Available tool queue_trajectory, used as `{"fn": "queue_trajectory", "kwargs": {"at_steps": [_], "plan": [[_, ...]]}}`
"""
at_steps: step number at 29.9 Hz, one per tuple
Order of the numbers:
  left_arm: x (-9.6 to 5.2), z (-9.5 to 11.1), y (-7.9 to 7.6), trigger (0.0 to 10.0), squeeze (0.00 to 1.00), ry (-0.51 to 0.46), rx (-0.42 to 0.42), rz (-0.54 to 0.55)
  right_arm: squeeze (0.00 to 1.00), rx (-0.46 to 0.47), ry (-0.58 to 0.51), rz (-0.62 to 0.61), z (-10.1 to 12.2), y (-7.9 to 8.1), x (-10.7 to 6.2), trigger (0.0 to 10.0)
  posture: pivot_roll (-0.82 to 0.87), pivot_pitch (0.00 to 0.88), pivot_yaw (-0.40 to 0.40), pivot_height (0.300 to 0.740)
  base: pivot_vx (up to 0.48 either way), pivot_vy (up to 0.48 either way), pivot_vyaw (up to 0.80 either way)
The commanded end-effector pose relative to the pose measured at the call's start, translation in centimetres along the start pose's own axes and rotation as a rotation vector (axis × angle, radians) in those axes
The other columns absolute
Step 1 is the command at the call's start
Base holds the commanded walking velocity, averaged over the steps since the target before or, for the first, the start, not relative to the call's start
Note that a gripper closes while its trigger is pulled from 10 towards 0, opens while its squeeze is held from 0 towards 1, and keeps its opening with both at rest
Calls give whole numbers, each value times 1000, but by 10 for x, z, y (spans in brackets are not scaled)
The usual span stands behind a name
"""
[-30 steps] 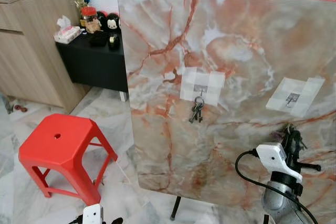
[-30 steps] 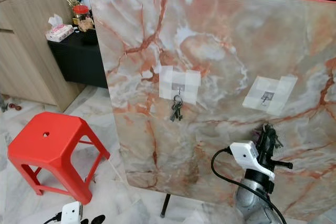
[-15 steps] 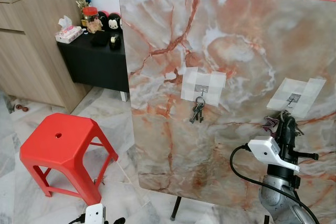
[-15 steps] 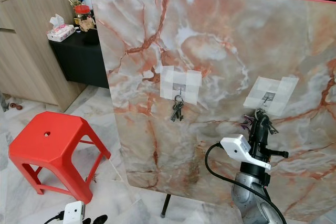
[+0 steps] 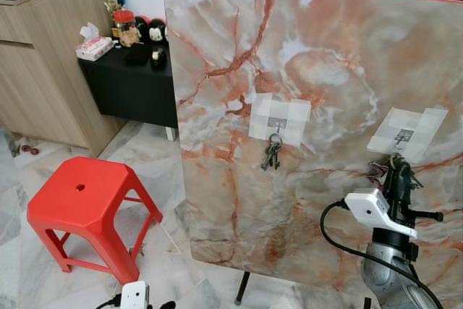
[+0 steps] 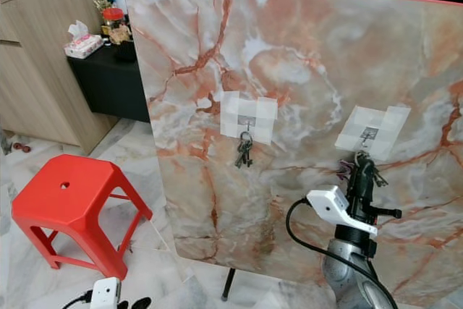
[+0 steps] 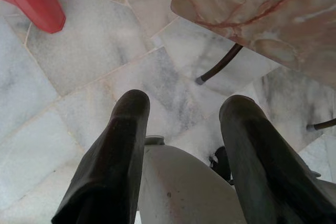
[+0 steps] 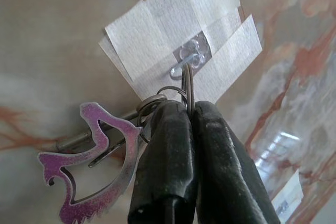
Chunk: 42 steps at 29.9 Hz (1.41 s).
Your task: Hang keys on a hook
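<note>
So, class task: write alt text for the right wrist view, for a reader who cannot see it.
The right gripper, its two black fingers shut on a key ring, holds the ring up at a small clear plastic hook taped to a marbled board. A purple bird-shaped tag and keys dangle beside the fingers.

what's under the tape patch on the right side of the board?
A clear hook, keys held at it by the right gripper. Whether the ring is on the hook is hidden.

right arm (image 5: 387, 276): silver | wrist camera (image 5: 370, 208): white, black cable | hand (image 8: 189, 111): black fingers
</note>
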<state>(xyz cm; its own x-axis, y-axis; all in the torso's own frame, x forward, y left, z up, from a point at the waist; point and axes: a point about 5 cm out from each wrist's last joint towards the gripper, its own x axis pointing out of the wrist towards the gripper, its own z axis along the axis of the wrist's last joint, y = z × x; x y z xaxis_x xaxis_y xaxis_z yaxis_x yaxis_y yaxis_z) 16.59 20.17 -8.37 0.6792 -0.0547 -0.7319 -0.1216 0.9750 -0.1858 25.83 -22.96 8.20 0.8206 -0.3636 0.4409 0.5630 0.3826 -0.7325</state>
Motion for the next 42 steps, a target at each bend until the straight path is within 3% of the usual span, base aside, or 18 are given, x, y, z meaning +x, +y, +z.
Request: {"fn": "queue_trajectory", "kwargs": {"at_steps": [1,13,23,42], "plan": [[0,-2,0,10000,0,14,13,-8,0,-2,-2,-41,-1,-10,8,10000,104,0,-61,740,0,0,0],[-3,-10,3,10000,0,60,15,10,0,-15,16,-75,-4,-18,18,10000,101,0,-62,740,0,0,0],[-5,-18,5,10000,0,91,7,29,0,-17,-17,-46,3,-12,27,10000,105,0,-64,740,0,0,0],[-7,-16,14,10000,0,101,5,46,0,-76,28,23,-3,-4,28,10000,104,0,-64,740,0,0,0]]}}
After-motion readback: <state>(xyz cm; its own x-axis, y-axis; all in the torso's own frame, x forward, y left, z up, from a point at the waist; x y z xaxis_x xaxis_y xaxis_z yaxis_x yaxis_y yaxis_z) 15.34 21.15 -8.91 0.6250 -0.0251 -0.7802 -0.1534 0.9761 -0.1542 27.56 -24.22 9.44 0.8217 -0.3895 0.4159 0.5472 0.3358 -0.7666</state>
